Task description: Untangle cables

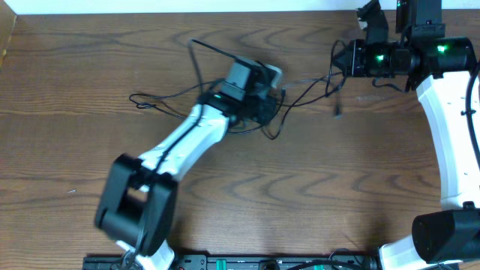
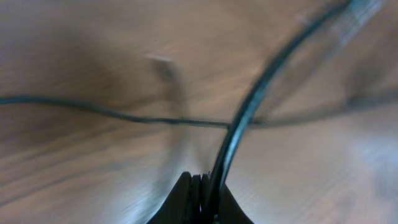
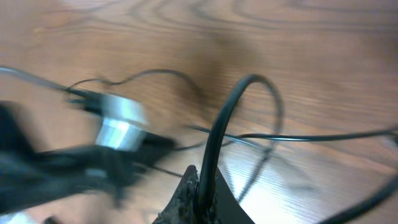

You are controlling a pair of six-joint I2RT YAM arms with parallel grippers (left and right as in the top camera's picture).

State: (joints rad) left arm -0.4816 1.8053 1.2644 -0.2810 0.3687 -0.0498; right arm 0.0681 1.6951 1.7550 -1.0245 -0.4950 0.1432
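Blurred, the black cable (image 2: 241, 115) runs off the left wrist view's top edge.

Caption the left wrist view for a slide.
Closed jaws pinch a black cable crossing a thin dark strand over the wooden table.

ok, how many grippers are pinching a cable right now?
2: left gripper, near the middle, shut on black cable; right gripper, far right, shut on black cable too. Same cord or not, can't tell.

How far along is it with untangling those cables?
Nothing looks finished yet: in the overhead view the black cable lies in loops that cross each other. In hand: the left pincer and the right pincer each pinch black cable. Left to do: drawing the loops apart.
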